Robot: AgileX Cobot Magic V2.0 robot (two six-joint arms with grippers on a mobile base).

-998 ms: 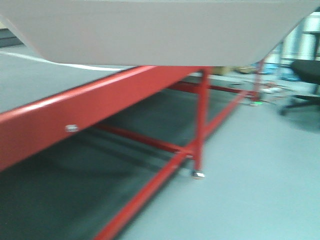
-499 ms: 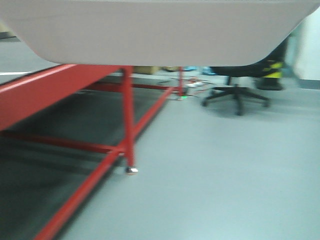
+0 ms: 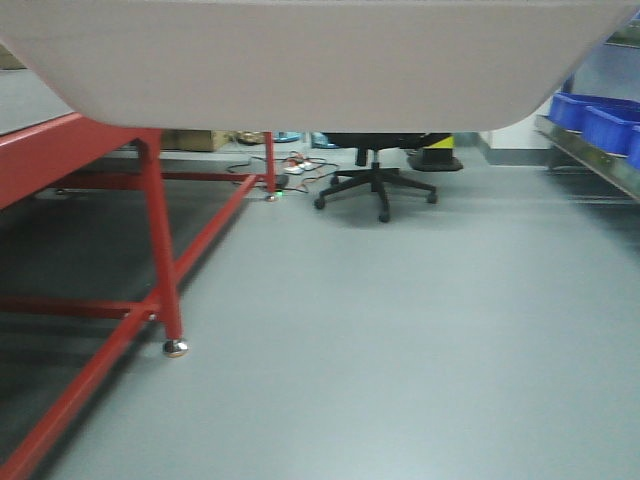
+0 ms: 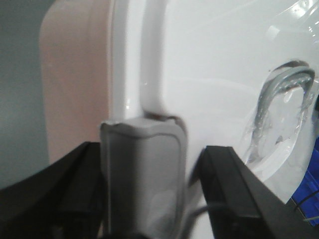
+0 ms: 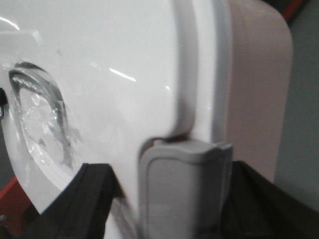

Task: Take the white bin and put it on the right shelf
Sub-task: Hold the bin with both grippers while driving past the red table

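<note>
Left tool (image 4: pixel 149 159) and right tool (image 5: pixel 174 174) each pinch a grey clasp (image 4: pixel 142 189) at opposite ends of the white bin (image 3: pixel 320 60), held aloft. Glossy, stiff, bulky plastic: judged slippery; grip clasps only. The right shelf (image 3: pixel 590 160) lies far right.

The white bin (image 4: pixel 75 84) is translucent pinkish plastic with a glossy white lid (image 4: pixel 214 74) and matt grey latch (image 4: pixel 142 169). The table frame (image 3: pixel 160 230) is red-painted metal.
</note>
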